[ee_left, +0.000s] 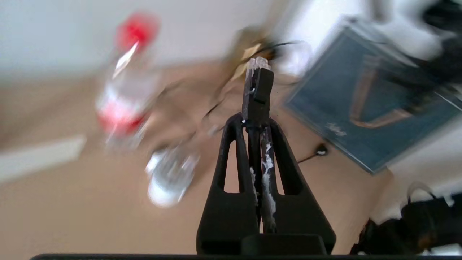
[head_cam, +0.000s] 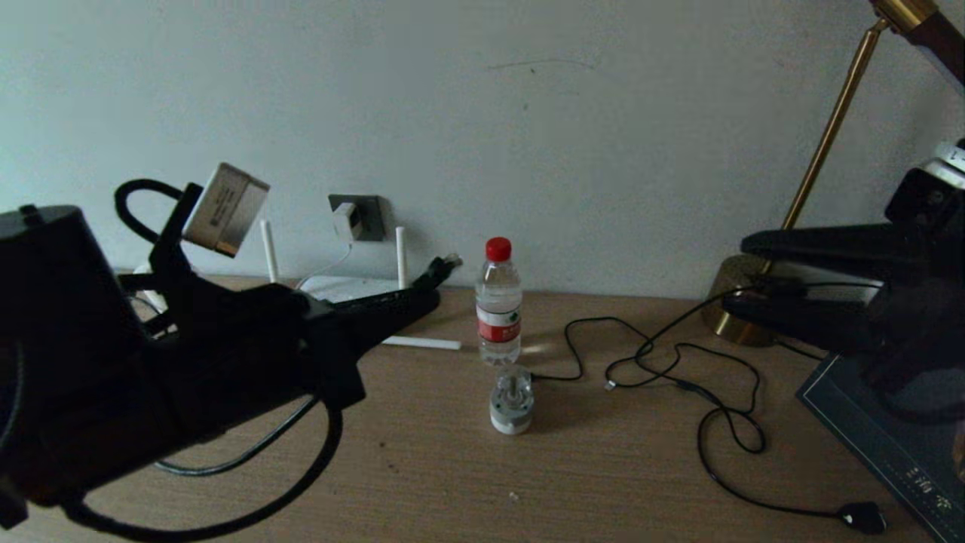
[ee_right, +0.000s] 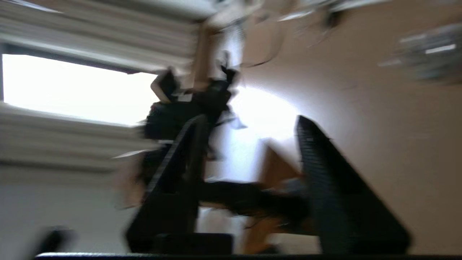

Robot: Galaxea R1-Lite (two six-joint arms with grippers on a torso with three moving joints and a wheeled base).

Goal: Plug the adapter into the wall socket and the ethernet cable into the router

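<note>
The adapter (head_cam: pixel 345 221) is seen seated in the wall socket (head_cam: pixel 363 217), above the router (head_cam: pixel 343 287) at the desk's back edge. The ethernet cable (head_cam: pixel 443 265) plug is gripped by the closed left gripper (head_cam: pixel 433 275) just beside the router. The right gripper (head_cam: pixel 742 275) is held open near the lamp base (head_cam: pixel 735 298).

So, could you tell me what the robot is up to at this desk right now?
The left gripper is shut on the plug end of the ethernet cable, holding it up in the air near the router by the wall. The adapter already sits in the wall socket, so that half looks done. The cable is not yet in the router. The right gripper is raised on the right, near the lamp, with its fingers apart and nothing between them.
</note>
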